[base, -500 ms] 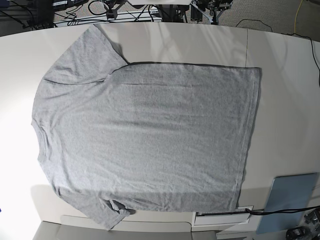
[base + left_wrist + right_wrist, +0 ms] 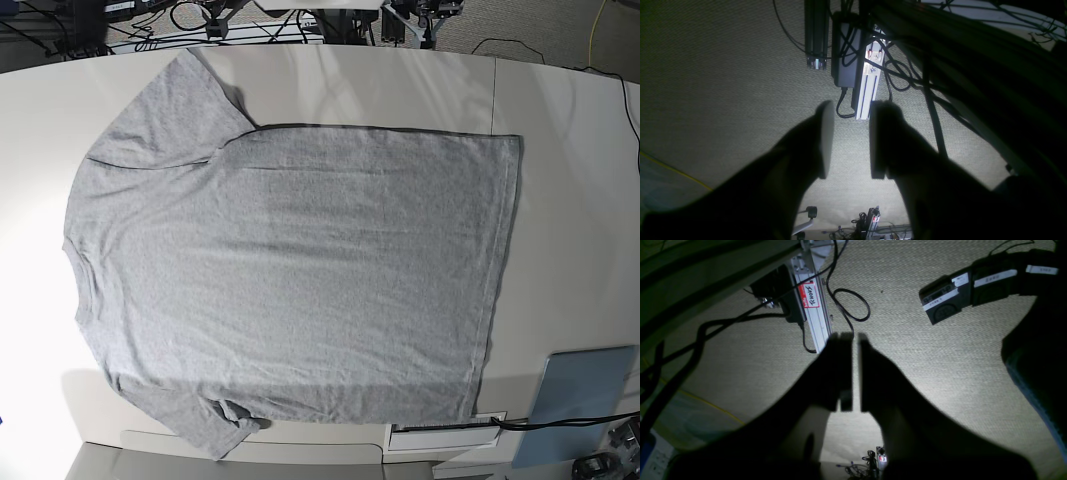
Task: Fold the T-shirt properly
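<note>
In the base view, a bluish-grey flat rectangular panel lies at the near edge of the pale, smooth table, with a black cable across its lower corner. Beyond it the large heather-grey short-sleeved cotton T-shirt lies spread flat, plain side up, collar to the view's left, hem to the right, its near sleeve overhanging the table edge. Its weave looks softly mottled, with faint creases.

Neither arm reaches over the table. The left gripper hangs above ribbed carpet, its dark flat fingers parted around empty air. The right gripper has its fingers nearly together, only a slit between them, holding nothing.
</note>
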